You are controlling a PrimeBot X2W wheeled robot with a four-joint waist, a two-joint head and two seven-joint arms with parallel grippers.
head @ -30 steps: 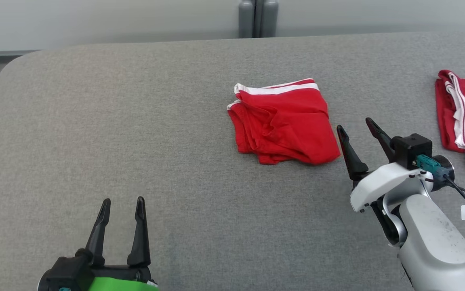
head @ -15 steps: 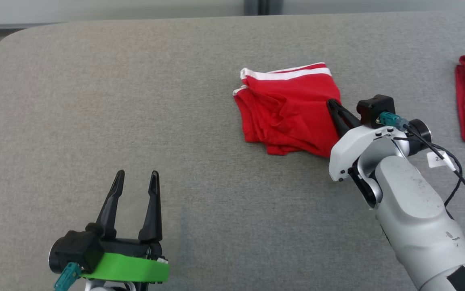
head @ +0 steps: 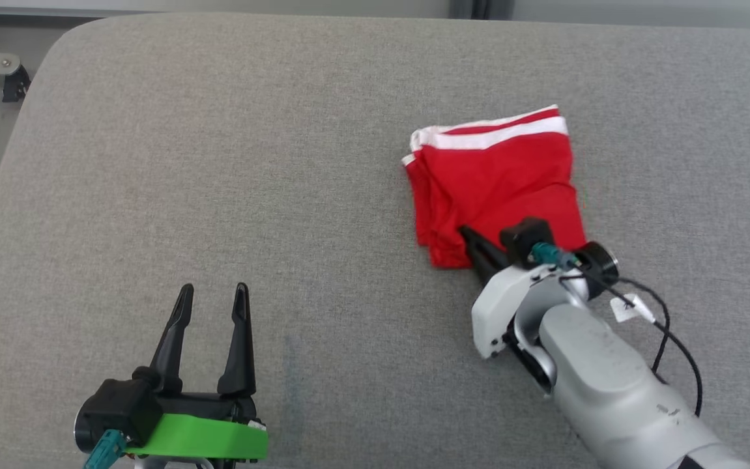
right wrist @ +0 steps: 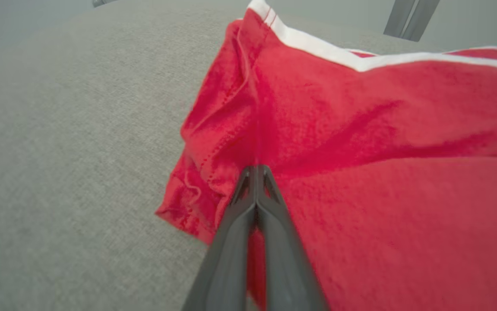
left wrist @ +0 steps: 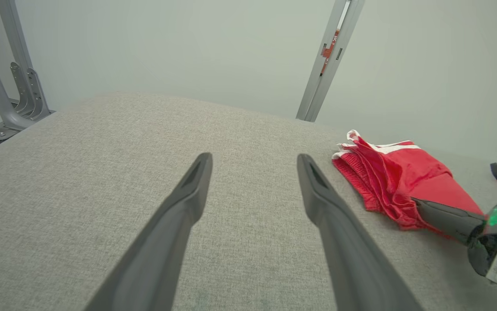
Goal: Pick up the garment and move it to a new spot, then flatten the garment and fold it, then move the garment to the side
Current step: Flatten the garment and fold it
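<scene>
Stretching under everything is a wide grey surface (head: 218,163). On it lies the red garment (head: 498,176), folded into a small pile. It has a white band (head: 498,133) along the edge farthest from the right tool.

The right tool (head: 466,234) sits at the near corner of the garment. Its two dark fingers are pressed tight together. They pinch a bit of the red cloth at their tips, and the cloth bunches into a crease there. The rest of the garment lies on the surface ahead of that tool.

The left tool (head: 213,290) is well apart from the garment, which is off to its right. Its two fingers stand wide apart over bare surface. A green part (head: 199,440) sits just behind those fingers. A small white tag (head: 629,307) hangs by the right tool's wrist.
</scene>
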